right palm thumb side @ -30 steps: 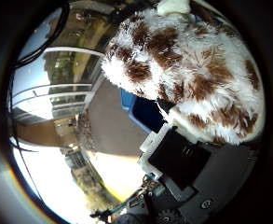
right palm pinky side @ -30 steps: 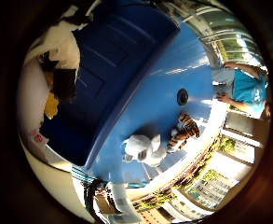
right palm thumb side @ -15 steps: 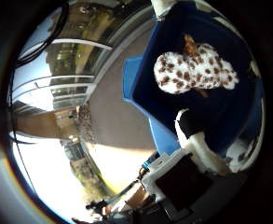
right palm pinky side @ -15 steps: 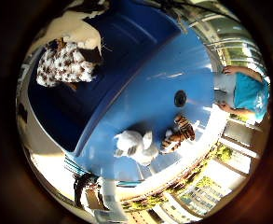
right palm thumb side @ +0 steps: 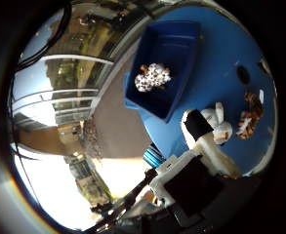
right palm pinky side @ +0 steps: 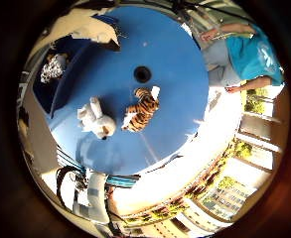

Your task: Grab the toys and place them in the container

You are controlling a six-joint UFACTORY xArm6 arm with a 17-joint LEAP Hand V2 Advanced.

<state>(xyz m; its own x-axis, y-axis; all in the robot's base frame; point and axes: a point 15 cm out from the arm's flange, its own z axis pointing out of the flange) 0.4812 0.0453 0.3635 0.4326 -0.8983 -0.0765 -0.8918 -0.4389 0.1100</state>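
- Thumb-side palm view shows the blue container [right palm thumb side: 181,46] standing at the rim of the round blue table [right palm pinky side: 175,64], well below the palm.
- Inside the container lies a spotted brown-and-white plush toy [right palm thumb side: 152,77], resting on the bin's floor near one wall and apart from the hand.
- Next along, on the bare tabletop just outside the container, lies a white plush toy [right palm pinky side: 96,119], partly hidden in the thumb-side view by one finger.
- Just beside the white toy lies a striped tiger plush toy [right palm pinky side: 142,108], the two close together but with a sliver of table showing between them.
- Beyond the tiger, a dark round hole [right palm pinky side: 142,74] sits at the table's centre.
- The right hand [right palm thumb side: 201,161] holds nothing: one white finger with a black tip [right palm thumb side: 197,124] reaches out straight and relaxed over the table, with no toy in its grasp.
- The hand hangs high above the table, so both loose toys and the container look small.
- At the table's far side a person in a teal top [right palm pinky side: 256,54] stands with arms near the edge, touching none of the toys.
- Around the table lie pale paving, railings and buildings with greenery.
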